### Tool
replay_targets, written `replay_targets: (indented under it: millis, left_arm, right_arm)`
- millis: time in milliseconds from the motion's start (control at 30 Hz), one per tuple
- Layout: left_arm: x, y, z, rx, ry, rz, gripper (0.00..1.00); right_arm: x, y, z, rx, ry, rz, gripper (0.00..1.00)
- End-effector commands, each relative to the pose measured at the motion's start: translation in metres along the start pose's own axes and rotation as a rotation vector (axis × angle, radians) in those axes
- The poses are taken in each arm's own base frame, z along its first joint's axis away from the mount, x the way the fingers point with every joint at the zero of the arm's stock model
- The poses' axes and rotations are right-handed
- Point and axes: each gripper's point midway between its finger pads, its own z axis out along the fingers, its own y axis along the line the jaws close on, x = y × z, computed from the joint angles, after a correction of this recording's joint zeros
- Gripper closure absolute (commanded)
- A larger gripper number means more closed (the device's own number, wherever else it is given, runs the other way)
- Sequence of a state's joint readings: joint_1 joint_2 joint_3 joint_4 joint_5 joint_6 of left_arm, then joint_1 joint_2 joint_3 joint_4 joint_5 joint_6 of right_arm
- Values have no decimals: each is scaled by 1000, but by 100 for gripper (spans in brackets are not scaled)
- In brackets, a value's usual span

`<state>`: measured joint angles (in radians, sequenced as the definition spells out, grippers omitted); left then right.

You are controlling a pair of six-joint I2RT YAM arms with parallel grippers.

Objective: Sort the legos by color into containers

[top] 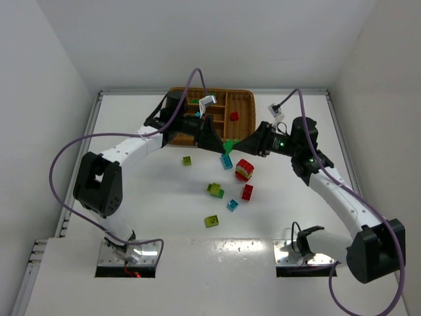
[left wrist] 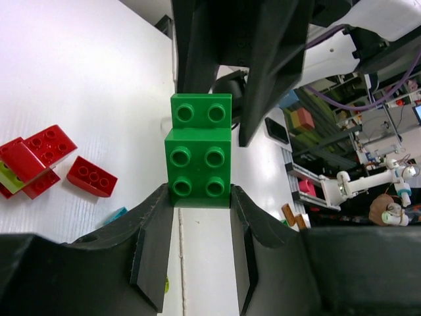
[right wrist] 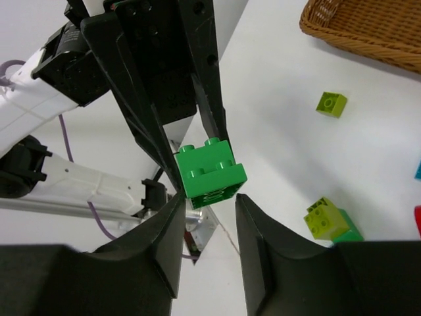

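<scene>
The studded green brick [left wrist: 199,161] is bright green all over. Left tool [left wrist: 200,191] and right tool [right wrist: 209,197] are both plain black. The counter [top: 164,217] is white and the tray [top: 245,99] is brown woven wicker. Loose bits: glossy red bricks [left wrist: 39,148], a cyan brick [top: 232,205] and a yellow-green brick [right wrist: 331,103].

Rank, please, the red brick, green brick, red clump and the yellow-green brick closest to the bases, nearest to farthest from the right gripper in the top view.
From the right gripper:
1. Green brick, between its fingers.
2. Red clump, just below it in view.
3. Red brick, below the clump.
4. Yellow-green brick, lowest in view, leftward.
</scene>
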<state>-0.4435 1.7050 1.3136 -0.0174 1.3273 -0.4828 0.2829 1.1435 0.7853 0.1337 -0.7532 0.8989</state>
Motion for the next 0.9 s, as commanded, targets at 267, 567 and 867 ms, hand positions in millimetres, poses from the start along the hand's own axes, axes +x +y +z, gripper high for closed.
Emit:
replay_targets:
  millis: [267, 567, 867]
  left_arm:
    - [-14, -14, -4, 31, -7, 75, 100]
    - [-14, -19, -5, 40, -5, 84, 100]
    - [-18, -14, -8, 12, -22, 83, 100]
  right_arm:
    - [-7, 9, 4, -74, -11, -38, 47]
    - [-13, 11, 7, -106, -42, -46, 76]
    - [-8, 4, 1, -57, -35, -35, 89]
